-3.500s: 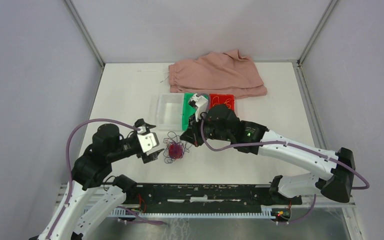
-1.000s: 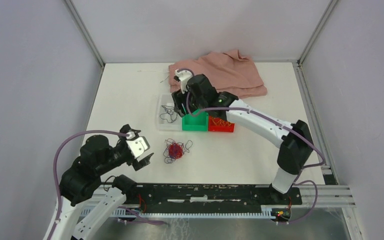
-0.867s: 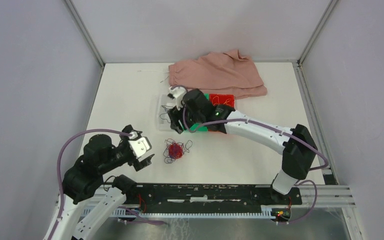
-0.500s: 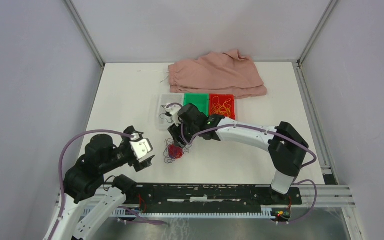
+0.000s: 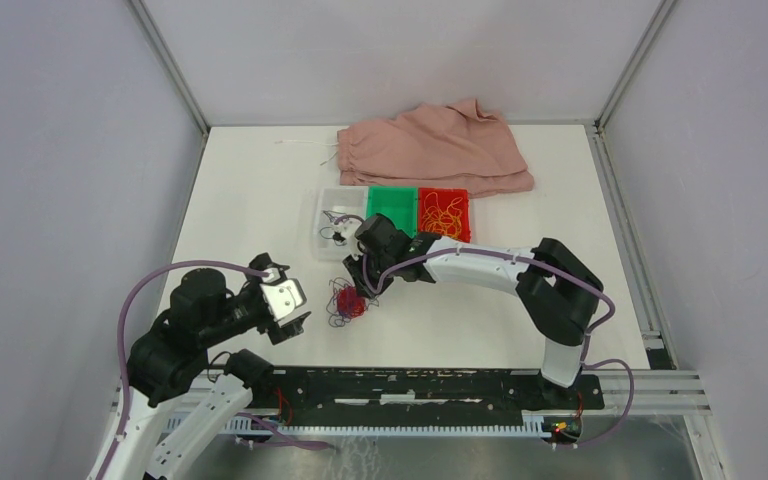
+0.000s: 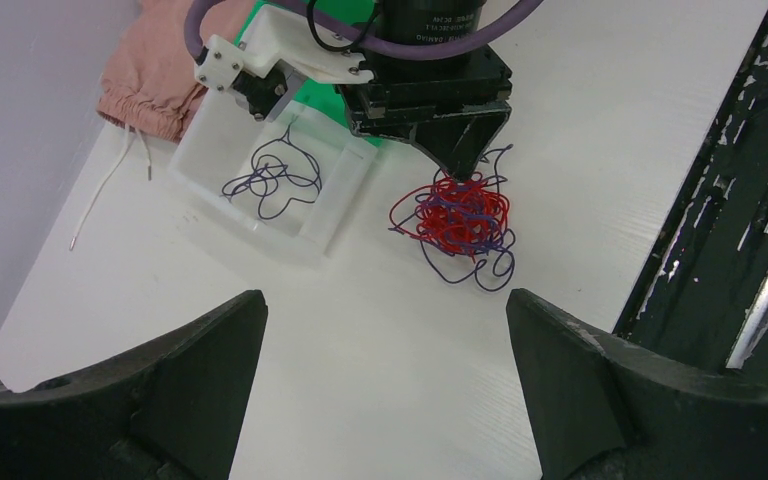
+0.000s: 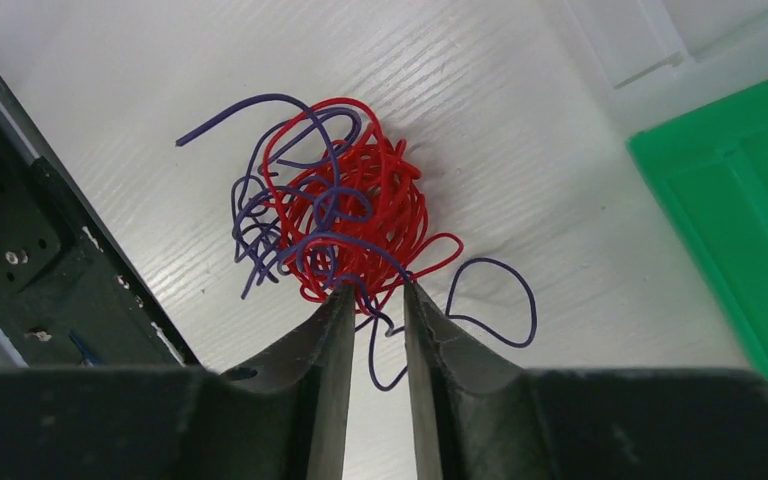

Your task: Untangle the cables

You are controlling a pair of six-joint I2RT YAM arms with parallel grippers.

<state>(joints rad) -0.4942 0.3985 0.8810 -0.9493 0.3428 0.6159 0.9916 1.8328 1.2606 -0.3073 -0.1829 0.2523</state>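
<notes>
Currently: the cable tangle (image 5: 348,300) lies on the white table (image 5: 250,200), near the front edge and between the two grippers. It is red and dark purple strands wound into a loose ball, with purple loops straying out around it.

Right gripper (image 7: 375,292): it points down onto the tangle, tips at the ball's rim on the side toward the bins. The jaws are narrow, with only a thin slit between them and table showing through. A purple strand crosses the slit at the tips. The slit looks wider than the strand, so I log it as not clamped. In the left wrist view its fingers (image 6: 457,160) taper to a point that meets the top of the ball.

Left gripper (image 6: 385,310): the jaws are spread wide with only bare table between them. It hovers to the left of the tangle, apart from it and facing it.

Loose purple cable (image 6: 275,180): it lies alone in the clear tray (image 6: 195,170), curled in open loops and separate from the tangle. The tray stands just behind the tangle.

Green bin (image 5: 392,205): it sits against the tray's right side.

Red bin (image 5: 466,195): it sits against the green bin's right side and holds the yellow cable (image 5: 444,213), loosely heaped.

Pink cloth (image 5: 435,150): it is crumpled at the back of the table, behind the bins. Its white drawstring (image 6: 110,190) trails onto the table beside the tray.
</notes>
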